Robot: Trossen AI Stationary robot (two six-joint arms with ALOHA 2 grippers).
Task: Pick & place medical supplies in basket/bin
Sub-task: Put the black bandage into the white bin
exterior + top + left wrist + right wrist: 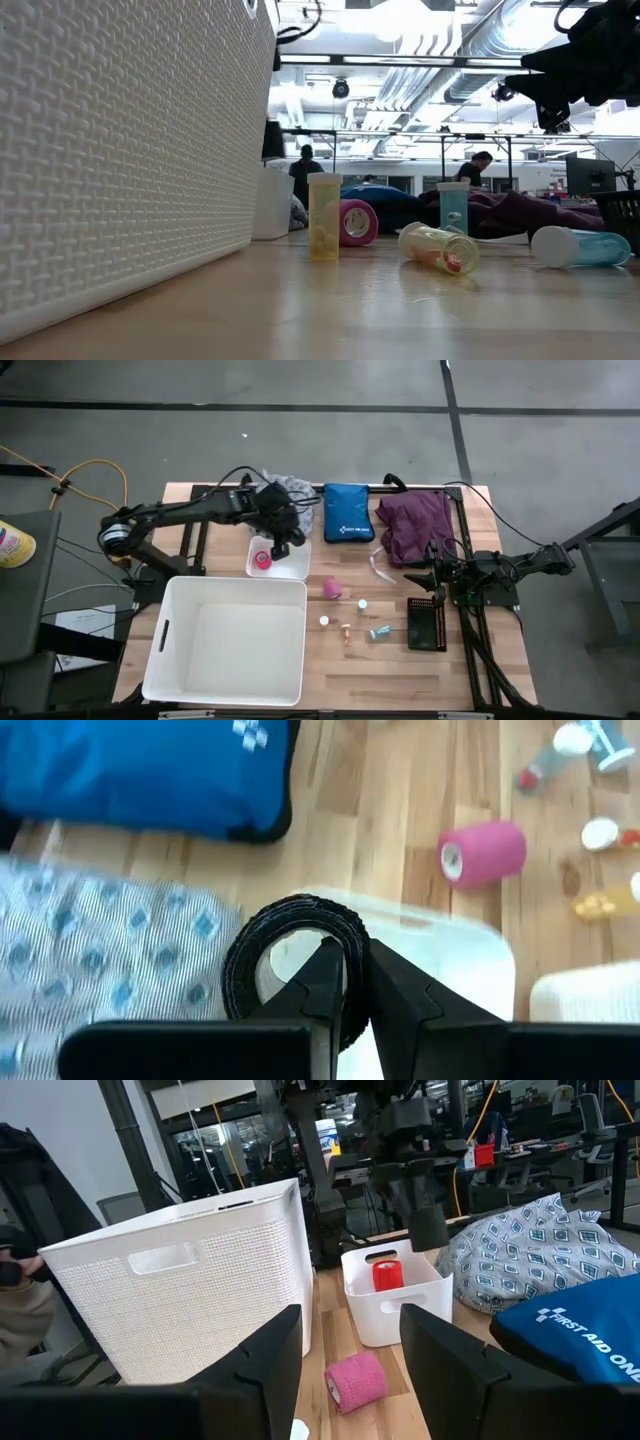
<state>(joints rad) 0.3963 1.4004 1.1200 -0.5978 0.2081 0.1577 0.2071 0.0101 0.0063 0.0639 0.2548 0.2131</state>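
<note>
Black tape roll (290,965) sits clamped in your left gripper (355,985), fingers pinching its rim; the left wrist view shows this, with the roll's open centre facing the camera, above the small white bin (440,970). In the high view that grip hides under the arm at upper centre, over the small bin where a red roll (262,559) lies. Your pink tape roll (331,589) lies on its side at centre, axis running left-right. Your right gripper (350,1345), at right of the high view, holds nothing, fingers apart. The large white basket (160,650) fills the lower left.
</note>
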